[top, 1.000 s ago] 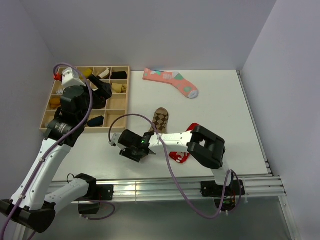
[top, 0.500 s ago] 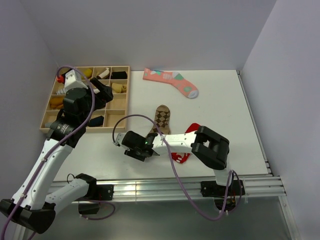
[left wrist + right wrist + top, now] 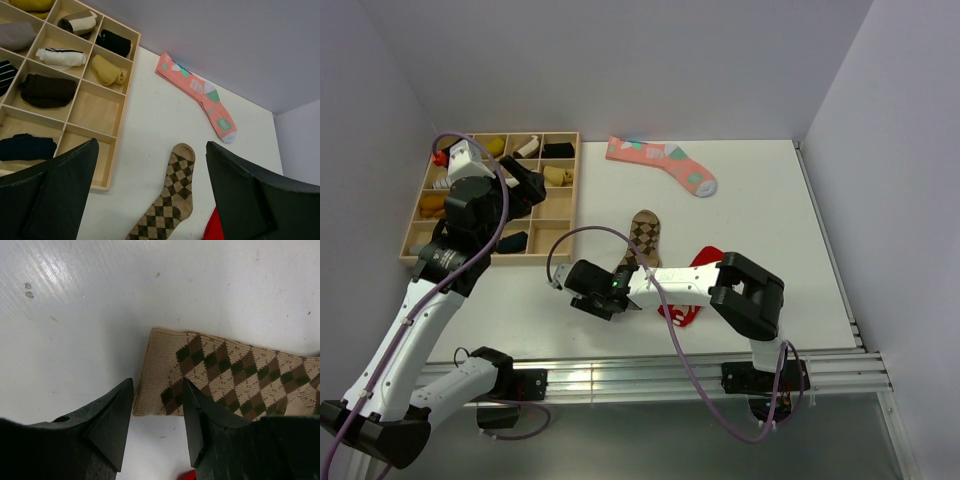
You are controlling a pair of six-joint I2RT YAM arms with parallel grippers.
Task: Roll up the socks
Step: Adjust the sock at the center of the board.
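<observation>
The argyle sock (image 3: pixel 642 236) lies flat on the white table, toe pointing away, and shows in the left wrist view (image 3: pixel 175 192) too. Its tan cuff (image 3: pixel 160 370) lies just in front of my right gripper (image 3: pixel 156 415), which is open and low over the table, with one corner of the cuff between the jaws. In the top view my right gripper (image 3: pixel 618 288) covers the cuff end. My left gripper (image 3: pixel 523 182) is wide open and empty, held high over the wooden tray.
A wooden tray (image 3: pixel 571 190) with several rolled socks stands at the back left, its rim in the left wrist view (image 3: pixel 124 100). A pink sock with teal patches (image 3: pixel 660 160) lies at the back. A red sock (image 3: pixel 686 312) lies under the right arm.
My right gripper has slid to the right, up to the cuff of the argyle sock. My left gripper stayed about where it was over the tray.
</observation>
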